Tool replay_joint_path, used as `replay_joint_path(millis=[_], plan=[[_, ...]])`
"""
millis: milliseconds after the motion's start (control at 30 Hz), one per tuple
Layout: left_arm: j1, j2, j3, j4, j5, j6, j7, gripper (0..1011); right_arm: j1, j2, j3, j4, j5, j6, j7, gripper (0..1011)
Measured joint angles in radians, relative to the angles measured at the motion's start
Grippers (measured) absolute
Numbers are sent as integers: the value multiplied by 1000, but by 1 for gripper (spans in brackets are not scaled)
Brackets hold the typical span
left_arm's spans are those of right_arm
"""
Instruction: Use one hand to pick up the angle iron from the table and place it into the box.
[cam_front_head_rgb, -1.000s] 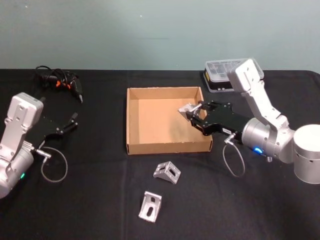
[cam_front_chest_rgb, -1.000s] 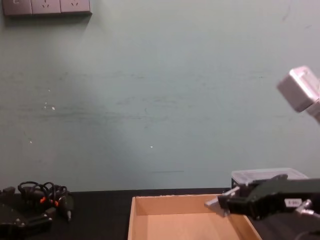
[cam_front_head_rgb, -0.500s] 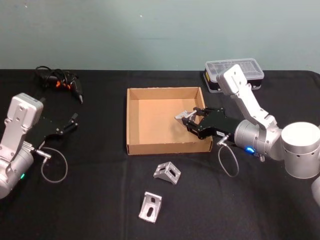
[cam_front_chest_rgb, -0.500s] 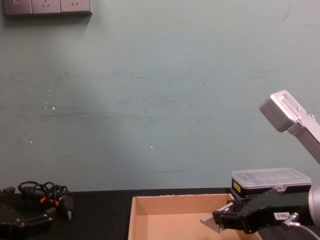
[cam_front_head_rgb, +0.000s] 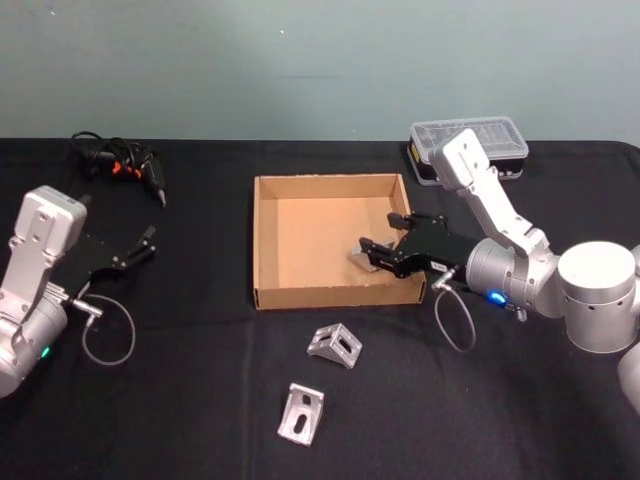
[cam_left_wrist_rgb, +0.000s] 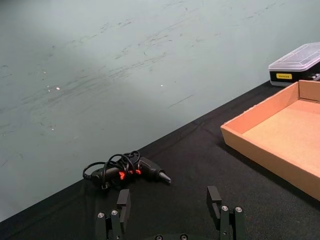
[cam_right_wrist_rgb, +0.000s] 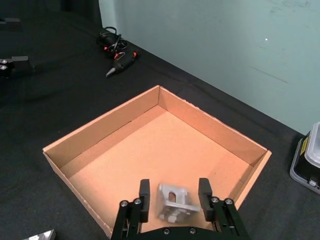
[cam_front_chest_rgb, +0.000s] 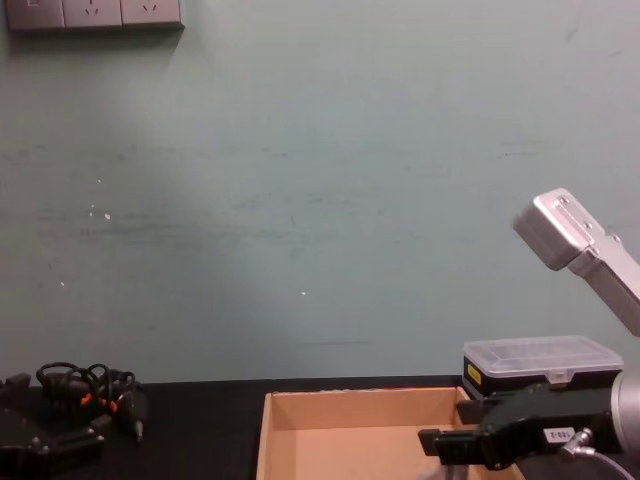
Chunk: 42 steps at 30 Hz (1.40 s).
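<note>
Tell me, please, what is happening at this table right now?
The right end effector reaches into the cardboard box, near its right front corner. Its fingers are open, and one angle iron sits between them, apparently on the box floor. A second angle iron and a third angle iron lie on the black table in front of the box. The left end effector is open and idle at the left side of the table.

Head cam: we look down on the whole counter (cam_front_head_rgb: 180, 400). Chest cam sits low, facing the wall (cam_front_chest_rgb: 320, 200). Both wrist cams look forward (right one closer); all four share the box (cam_front_head_rgb: 330, 296).
</note>
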Motion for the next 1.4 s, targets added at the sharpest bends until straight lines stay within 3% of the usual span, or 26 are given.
replay_joint_path(millis=[267, 500, 833, 1033, 1233, 1400], plan=[[0, 0, 0, 0, 0, 0, 0, 1000, -18, 6, 21, -31, 6, -16, -17, 826], [0, 0, 0, 0, 0, 0, 0, 1000, -54, 24, 48, -104, 20, -24, -35, 1002], [0, 0, 0, 0, 0, 0, 0, 1000, -155, 86, 97, -276, 54, -22, -49, 1003], [0, 0, 0, 0, 0, 0, 0, 1000, -249, 146, 128, -402, 85, -13, -46, 1003], [0, 0, 0, 0, 0, 0, 0, 1000, -306, 186, 138, -473, 108, -10, -34, 1003], [0, 0, 0, 0, 0, 0, 0, 1000, -336, 222, 124, -508, 129, -13, 3, 1003]])
